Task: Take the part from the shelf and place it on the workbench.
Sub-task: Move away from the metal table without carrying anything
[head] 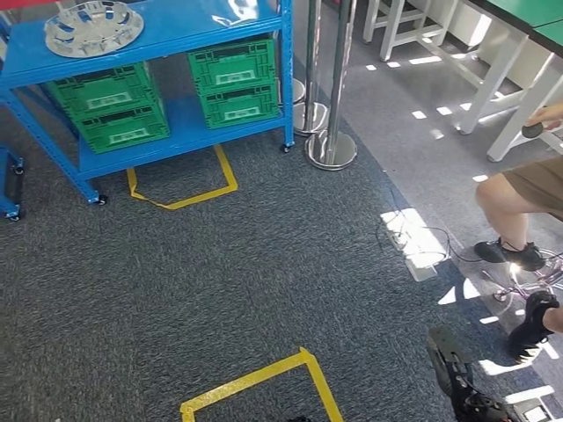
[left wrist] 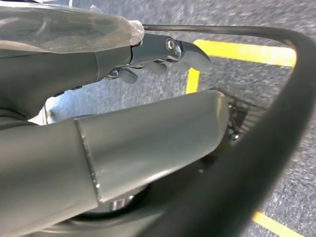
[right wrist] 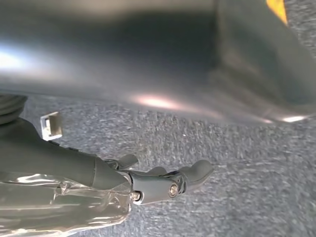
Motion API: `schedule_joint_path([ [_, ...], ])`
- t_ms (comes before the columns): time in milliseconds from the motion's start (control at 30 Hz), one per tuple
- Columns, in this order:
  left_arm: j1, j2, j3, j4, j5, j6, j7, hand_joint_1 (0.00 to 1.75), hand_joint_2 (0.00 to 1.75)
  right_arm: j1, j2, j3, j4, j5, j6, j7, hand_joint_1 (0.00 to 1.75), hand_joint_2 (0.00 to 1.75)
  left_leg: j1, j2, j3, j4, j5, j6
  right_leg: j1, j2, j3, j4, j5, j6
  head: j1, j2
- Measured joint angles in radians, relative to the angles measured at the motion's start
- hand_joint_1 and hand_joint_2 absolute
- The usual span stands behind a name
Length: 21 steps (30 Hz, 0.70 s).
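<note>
Yellow floor tape (head: 255,380) lies nearest; both your hands, left hand (left wrist: 164,52) and right hand (right wrist: 168,182), hang spread, holding nothing. Approaching the shelf (head: 166,35), you risk clipping stanchions (head: 332,145) or misjudging the wheel cover (head: 93,26).

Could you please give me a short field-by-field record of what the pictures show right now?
part: round silver metal disc with cut-outs, lying flat on the top shelf
shelf: blue metal rack on castors, at the far left of the head view
crates: four green plastic crates on the lower shelf
floor marks: yellow tape outline before the rack, another nearer the robot
left hand: holds nothing, fingers extended over the carpet
right hand: holds nothing, fingers extended over the carpet
person: seated at right, leg in view
task state: part not yet taken
</note>
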Motion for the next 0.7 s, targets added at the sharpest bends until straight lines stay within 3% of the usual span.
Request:
schedule_joint_path([
  [67, 0.001, -0.002, 0.000, 0.000, 0.000, 0.000, 0.000, 0.00, 0.00, 0.001, 0.003, 0.000, 0.012, 0.001, -0.002, 0.015, 0.00, 0.00, 0.001, -0.012, -0.001, 0.017, -0.011, -0.010, -0.005, 0.015, 0.053, -0.128, 0.072, 0.007, 0.003, 0.000],
  [133, -0.001, 0.000, 0.000, 0.000, -0.002, 0.000, 0.001, 0.00, 0.00, 0.001, 0.008, 0.000, 0.024, 0.006, -0.008, 0.041, 0.00, 0.00, -0.001, -0.024, -0.011, 0.040, -0.022, -0.021, -0.009, 0.035, 0.086, -0.207, 0.096, 0.001, 0.004, 0.000],
  [233, 0.001, 0.004, -0.001, 0.000, -0.003, 0.000, 0.002, 0.00, 0.00, 0.004, 0.020, 0.002, 0.036, 0.028, -0.018, 0.088, 0.00, 0.00, 0.000, -0.035, -0.021, 0.052, -0.025, -0.033, -0.005, 0.029, 0.094, -0.214, 0.093, -0.020, 0.001, 0.000],
  [300, 0.003, 0.006, -0.001, 0.000, -0.003, 0.000, 0.004, 0.00, 0.00, 0.002, 0.026, 0.005, 0.040, 0.047, -0.027, 0.117, 0.00, 0.00, 0.002, -0.017, -0.039, 0.091, -0.049, -0.044, -0.007, 0.020, 0.097, -0.216, 0.098, -0.030, -0.004, 0.000],
  [400, -0.001, 0.005, -0.001, 0.000, -0.003, 0.000, 0.010, 0.00, 0.00, 0.003, 0.031, 0.017, 0.047, 0.068, -0.031, 0.146, 0.00, 0.00, 0.009, 0.016, -0.133, 0.282, -0.138, -0.060, -0.006, 0.003, 0.095, -0.216, 0.098, -0.036, -0.012, 0.000],
  [433, -0.001, 0.005, -0.001, 0.000, -0.002, 0.000, 0.012, 0.00, 0.00, 0.004, 0.033, 0.021, 0.050, 0.071, -0.031, 0.151, 0.00, 0.00, 0.011, 0.019, -0.162, 0.335, -0.153, -0.062, -0.005, -0.003, 0.095, -0.216, 0.097, -0.037, -0.012, 0.000],
  [467, -0.001, 0.004, -0.002, 0.000, -0.001, 0.001, 0.013, 0.00, 0.00, 0.003, 0.034, 0.024, 0.052, 0.073, -0.031, 0.153, 0.00, 0.00, 0.012, 0.020, -0.173, 0.352, -0.150, -0.061, -0.005, -0.007, 0.096, -0.216, 0.097, -0.037, -0.012, 0.000],
  [500, 0.000, 0.004, -0.002, 0.000, -0.001, 0.002, 0.013, 0.00, 0.00, 0.003, 0.035, 0.027, 0.053, 0.074, -0.031, 0.154, 0.00, 0.00, 0.012, 0.021, -0.164, 0.328, -0.128, -0.056, -0.004, -0.012, 0.096, -0.216, 0.096, -0.038, -0.012, 0.000],
  [600, -0.002, 0.008, -0.002, 0.000, 0.000, 0.006, 0.013, 0.00, 0.00, 0.001, 0.039, 0.036, 0.054, 0.074, -0.031, 0.153, 0.00, 0.00, 0.001, 0.039, -0.061, 0.120, -0.038, -0.028, 0.001, -0.022, 0.101, -0.220, 0.094, -0.036, -0.012, 0.000],
  [633, -0.004, 0.011, -0.002, 0.000, 0.000, 0.007, 0.013, 0.00, 0.00, 0.001, 0.041, 0.038, 0.054, 0.074, -0.031, 0.153, 0.00, 0.00, -0.005, 0.047, -0.038, 0.072, -0.025, -0.019, 0.002, -0.025, 0.103, -0.222, 0.093, -0.034, -0.012, 0.000],
  [700, -0.006, 0.013, -0.002, 0.000, 0.000, 0.008, 0.013, 0.00, 0.00, 0.000, 0.044, 0.042, 0.054, 0.073, -0.030, 0.153, 0.00, 0.00, -0.012, 0.050, -0.027, 0.044, -0.024, -0.010, 0.000, -0.032, 0.105, -0.227, 0.092, -0.026, -0.012, 0.000],
])
